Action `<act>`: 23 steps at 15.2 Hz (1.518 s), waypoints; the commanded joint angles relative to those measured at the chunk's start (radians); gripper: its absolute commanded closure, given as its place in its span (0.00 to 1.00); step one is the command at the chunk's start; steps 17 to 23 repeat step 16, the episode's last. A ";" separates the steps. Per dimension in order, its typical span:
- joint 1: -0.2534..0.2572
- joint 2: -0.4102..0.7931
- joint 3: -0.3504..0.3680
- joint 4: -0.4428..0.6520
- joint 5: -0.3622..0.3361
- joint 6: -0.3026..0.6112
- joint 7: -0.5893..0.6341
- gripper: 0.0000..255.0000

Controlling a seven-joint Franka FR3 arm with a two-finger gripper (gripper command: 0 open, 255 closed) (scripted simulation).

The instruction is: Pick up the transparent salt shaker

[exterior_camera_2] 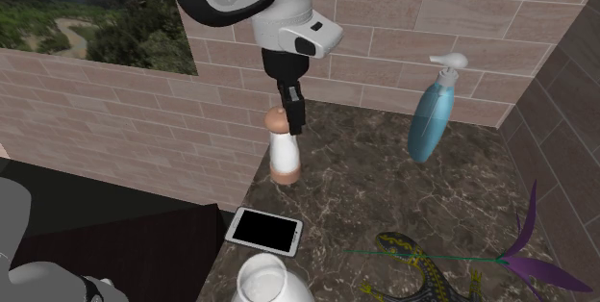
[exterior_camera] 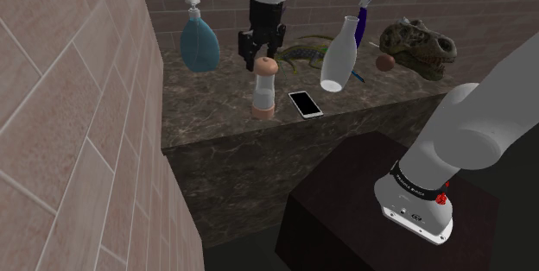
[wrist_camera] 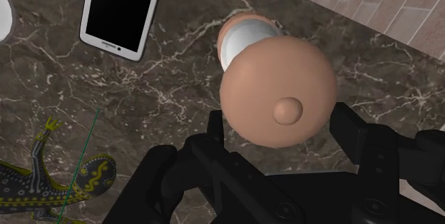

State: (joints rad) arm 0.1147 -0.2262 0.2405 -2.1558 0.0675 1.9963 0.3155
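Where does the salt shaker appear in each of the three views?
Shoulder view: salt shaker stands centre, on the counter, under the gripper.
Second exterior view: salt shaker upper middle, below the gripper.
Wrist view: its round cap lies between the open fingers.
Shared landmark: the white-framed phone beside it.

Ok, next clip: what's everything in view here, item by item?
salt shaker: one, pale body, tan cap and base, upright on the counter
phone: one, white, black screen, flat beside the shaker
pump bottle: one, blue, white pump, at the back by the brick wall
tall bottle: one, white, beyond the phone
lizard figure: one, dark with yellow markings, lying on the counter
dinosaur head: one, brown-green, shoulder view's far right
counter: one, dark marble
stand: one, dark box
arm: one, white
end effector: one, black, open, fingers astride the shaker's cap
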 commanded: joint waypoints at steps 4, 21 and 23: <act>-0.001 -0.009 -0.003 0.052 0.000 -0.062 -0.001 1.00; -0.004 -0.013 -0.008 0.184 -0.002 -0.198 0.001 1.00; -0.004 -0.013 -0.008 0.184 -0.002 -0.198 0.001 1.00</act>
